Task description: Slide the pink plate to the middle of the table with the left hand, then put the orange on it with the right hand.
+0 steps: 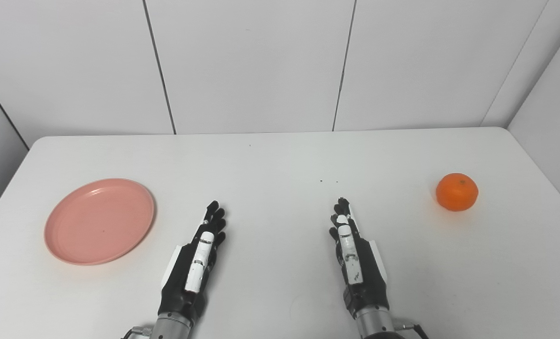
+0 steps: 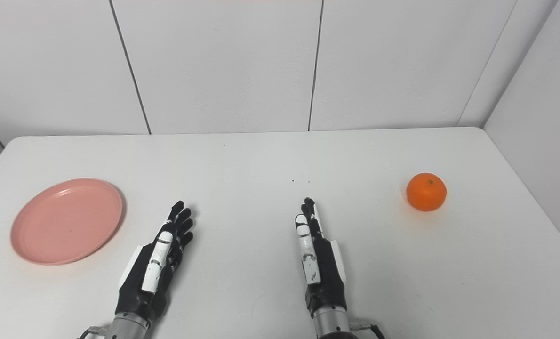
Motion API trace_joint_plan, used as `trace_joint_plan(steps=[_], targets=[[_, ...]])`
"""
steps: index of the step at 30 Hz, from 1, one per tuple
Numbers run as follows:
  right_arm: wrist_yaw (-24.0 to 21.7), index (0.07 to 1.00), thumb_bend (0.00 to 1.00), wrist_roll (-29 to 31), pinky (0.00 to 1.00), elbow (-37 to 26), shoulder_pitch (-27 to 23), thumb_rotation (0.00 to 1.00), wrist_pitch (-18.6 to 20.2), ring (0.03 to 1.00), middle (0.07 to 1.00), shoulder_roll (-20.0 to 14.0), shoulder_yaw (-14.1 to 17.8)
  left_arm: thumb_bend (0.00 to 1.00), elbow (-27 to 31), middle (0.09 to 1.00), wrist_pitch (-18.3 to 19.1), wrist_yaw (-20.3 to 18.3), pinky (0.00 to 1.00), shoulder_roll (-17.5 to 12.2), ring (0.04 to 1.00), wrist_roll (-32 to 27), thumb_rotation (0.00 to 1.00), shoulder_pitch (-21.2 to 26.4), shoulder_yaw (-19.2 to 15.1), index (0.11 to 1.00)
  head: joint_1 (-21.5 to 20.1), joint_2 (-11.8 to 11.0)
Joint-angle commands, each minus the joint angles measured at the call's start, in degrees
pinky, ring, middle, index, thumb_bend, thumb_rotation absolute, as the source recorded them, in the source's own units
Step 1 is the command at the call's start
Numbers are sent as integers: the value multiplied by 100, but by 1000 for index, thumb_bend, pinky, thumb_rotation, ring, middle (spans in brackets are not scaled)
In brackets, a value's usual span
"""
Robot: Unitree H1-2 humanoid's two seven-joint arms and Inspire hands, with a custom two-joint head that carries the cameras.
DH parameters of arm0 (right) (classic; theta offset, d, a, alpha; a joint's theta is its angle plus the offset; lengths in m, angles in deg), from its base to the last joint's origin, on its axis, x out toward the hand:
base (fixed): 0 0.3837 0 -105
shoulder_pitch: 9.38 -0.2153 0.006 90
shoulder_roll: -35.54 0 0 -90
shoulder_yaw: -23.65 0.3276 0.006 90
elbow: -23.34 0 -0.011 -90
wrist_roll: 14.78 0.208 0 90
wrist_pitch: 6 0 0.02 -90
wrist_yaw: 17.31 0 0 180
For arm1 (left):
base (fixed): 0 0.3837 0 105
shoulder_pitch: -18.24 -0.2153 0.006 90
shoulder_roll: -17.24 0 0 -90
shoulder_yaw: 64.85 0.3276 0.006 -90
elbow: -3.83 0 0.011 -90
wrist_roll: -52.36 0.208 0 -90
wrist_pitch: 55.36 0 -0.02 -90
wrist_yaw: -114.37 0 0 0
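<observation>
The plate (image 1: 100,221) is a plain salmon pink with no pattern, and the orange (image 1: 457,191) is bright orange with a small dark spot at its top. The left hand (image 1: 196,263) and right hand (image 1: 354,256) are both black with white panels along the thumb and back, over silver-grey wrists. The counter (image 1: 280,160) is plain white with a few tiny dark specks, and the wall panels (image 1: 252,61) behind are white with thin dark seams.
</observation>
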Motion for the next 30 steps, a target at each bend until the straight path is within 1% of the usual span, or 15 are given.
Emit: trace_joint_plan(steps=[1,8,15,20,27,30], targets=[[-61,1000,250,28,1000,-196,-35,1000,15,1000,1000,34,4,424,163,1000,-215,34,1000,97,1000,42,1000,53,38,1000,5,6],[-68,1000,252,-14,1000,-161,-40,1000,-9,1000,1000,-10,-21,422,173,1000,-180,37,1000,111,1000,16,1000,55,31,1000,-4,13],[-39,1000,253,5,1000,-147,-47,1000,-26,1000,1000,15,-1,425,153,1000,-217,31,1000,108,1000,39,1000,58,28,1000,-9,5],[-55,1000,254,9,1000,-165,-49,1000,21,1000,1000,3,-5,429,165,1000,-159,31,1000,122,1000,26,1000,61,24,1000,-10,4],[-74,1000,245,54,1000,-167,-48,1000,-42,1000,1000,-5,3,426,177,1000,-152,46,1000,125,1000,60,1000,69,28,1000,-10,4],[-67,1000,249,51,1000,-173,-46,1000,-12,1000,1000,3,1,427,172,1000,-163,41,1000,116,1000,47,1000,70,21,1000,-9,12]])
